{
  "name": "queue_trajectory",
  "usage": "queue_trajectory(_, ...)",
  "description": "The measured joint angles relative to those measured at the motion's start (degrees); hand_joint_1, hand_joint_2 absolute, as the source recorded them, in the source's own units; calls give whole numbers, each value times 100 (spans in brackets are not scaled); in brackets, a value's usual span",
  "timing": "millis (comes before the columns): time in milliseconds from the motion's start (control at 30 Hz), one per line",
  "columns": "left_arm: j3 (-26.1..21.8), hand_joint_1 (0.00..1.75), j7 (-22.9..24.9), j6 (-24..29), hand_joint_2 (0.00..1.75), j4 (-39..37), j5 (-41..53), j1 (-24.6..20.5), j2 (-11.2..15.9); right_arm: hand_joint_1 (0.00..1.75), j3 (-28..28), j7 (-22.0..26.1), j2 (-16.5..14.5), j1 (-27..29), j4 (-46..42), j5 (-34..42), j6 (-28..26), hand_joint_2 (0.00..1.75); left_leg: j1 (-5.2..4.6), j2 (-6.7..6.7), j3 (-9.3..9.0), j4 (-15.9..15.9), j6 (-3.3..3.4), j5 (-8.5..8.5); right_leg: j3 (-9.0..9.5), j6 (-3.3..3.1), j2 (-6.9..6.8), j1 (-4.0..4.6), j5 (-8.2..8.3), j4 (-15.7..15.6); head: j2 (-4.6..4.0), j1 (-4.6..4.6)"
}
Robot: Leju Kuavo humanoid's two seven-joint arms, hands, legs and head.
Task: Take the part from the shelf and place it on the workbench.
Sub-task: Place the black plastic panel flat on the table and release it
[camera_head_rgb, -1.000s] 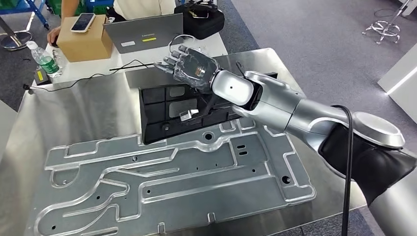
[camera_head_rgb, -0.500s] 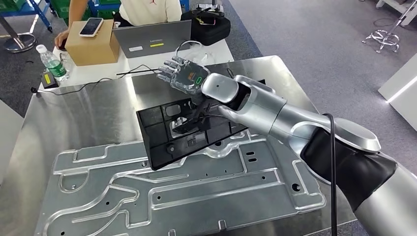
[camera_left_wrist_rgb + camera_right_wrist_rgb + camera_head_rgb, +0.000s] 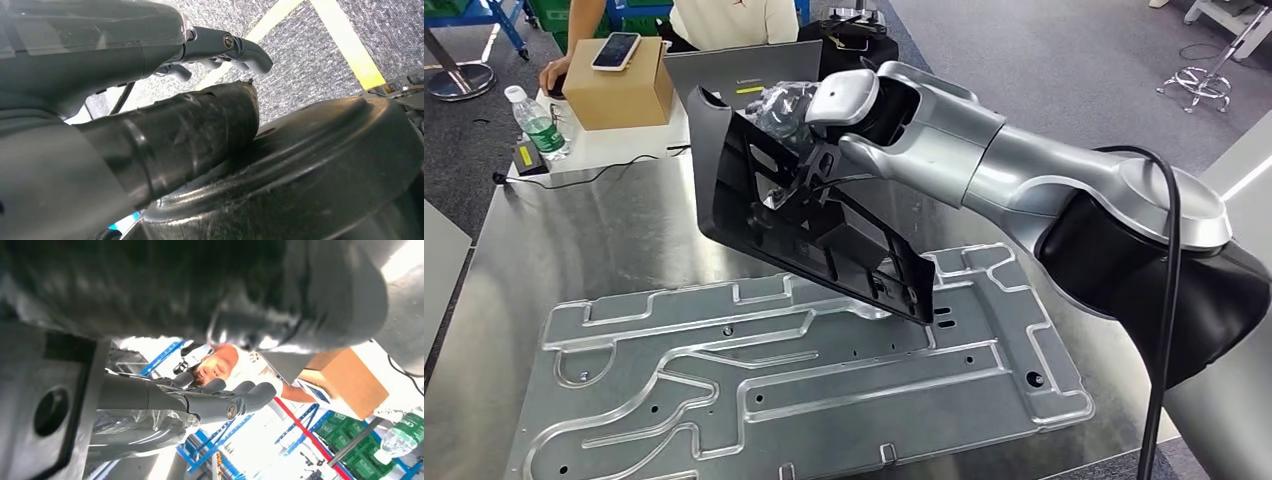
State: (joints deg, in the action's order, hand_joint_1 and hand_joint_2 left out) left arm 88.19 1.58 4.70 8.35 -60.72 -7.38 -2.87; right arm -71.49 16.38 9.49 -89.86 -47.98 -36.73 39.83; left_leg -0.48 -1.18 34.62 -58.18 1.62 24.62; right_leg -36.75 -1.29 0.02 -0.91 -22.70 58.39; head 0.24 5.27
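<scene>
Black plastic part (image 3: 809, 225) tilted steeply above the workbench (image 3: 614, 225), upper edge raised toward the far side, lower corner down near the large machined metal plate (image 3: 804, 385) that covers most of the near half of the bench; contact with the plate can't be judged from the head view. Right hand (image 3: 786, 103) up behind the part's top edge, silver right arm reaching in across the bench's right side. In the right wrist view, right hand (image 3: 200, 400) with fingers (image 3: 245, 392) extended and close together, dark part surface alongside; looks to be supporting the part, but actual grip is hidden, so hold can't be confirmed. Left hand (image 3: 150, 75) hanging low in the left wrist view, fingers extended, nothing in them, over grey carpet w/ a yellow line. Beyond the far edge of the bench: cardboard box (image 3: 619, 92) w/ phone (image 3: 618, 50) on top, water bottle (image 3: 537, 122), open laptop (image 3: 724, 68), person (image 3: 724, 20) seated behind.
</scene>
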Motion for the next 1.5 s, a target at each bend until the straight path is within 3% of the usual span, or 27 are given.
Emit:
queue_trajectory(133, -7, 0, 12, -1, 0, 0, -70, -6, -2, 0, -303, 74, -19, -260, 29, 173, 22, 0, -3, 1, 10, -10, 2, 2, -5, 154, 0, -15, -6, -3, 0, 0)
queue_trajectory(600, -19, 0, -28, -70, 0, 0, -121, -8, 3, 0, -863, 312, -59, -585, 64, 319, 10, 0, 9, 5, 8, -7, 1, 2, -15, 169, 1, -1, -13, 10, 1, -1)
queue_trajectory(667, -19, 0, -71, -151, 0, 0, -105, -15, 17, 0, -915, 473, -68, -604, 77, 5, 234, 0, 10, 5, 8, -7, 1, 2, -16, 168, 1, 0, -13, 12, 1, -1)
queue_trajectory(867, -18, 0, -26, -276, 0, 0, -8, -84, 45, 0, -920, 1281, -24, -555, -217, -2309, 436, 0, 10, 8, 9, -7, 0, 2, -20, 167, 3, -1, -13, 15, 0, 0)
queue_trajectory(1033, -17, 0, 21, -343, 0, 0, 34, -132, 59, 0, -920, 1571, 89, -500, -576, -2752, 625, 0, 9, 12, 10, -7, -1, 3, -21, 167, 6, -2, -14, 14, 0, 0)
queue_trajectory(1133, -17, 0, 16, -337, 0, 0, -15, -151, 61, 0, -901, 1084, 87, -356, -609, -2255, 653, 0, 10, 14, 9, -6, -4, 6, -18, 169, 8, -1, -15, 15, 0, 0)
queue_trajectory(1267, -19, 0, -25, -225, 0, 1, -117, -152, 57, 0, -786, 17, -264, -15, 50, -1230, 390, 0, 10, 19, 6, -6, -7, 8, -21, 171, 13, -1, -16, 18, 1, -1)
queue_trajectory(1367, -19, 0, -28, -245, 0, 2, -113, -142, 57, 0, -769, 49, -522, 25, 667, -825, 464, 0, 12, 16, 6, -7, -5, 5, -22, 171, 7, 2, -16, 20, 1, -1)
queue_trajectory(1500, -19, 0, 48, -174, 0, 2, -112, -128, 46, 0, -770, -20, -594, 13, 1075, -254, 572, 0, 14, 8, 8, -7, -3, 2, -19, 170, -1, 4, -17, 22, 1, -1)
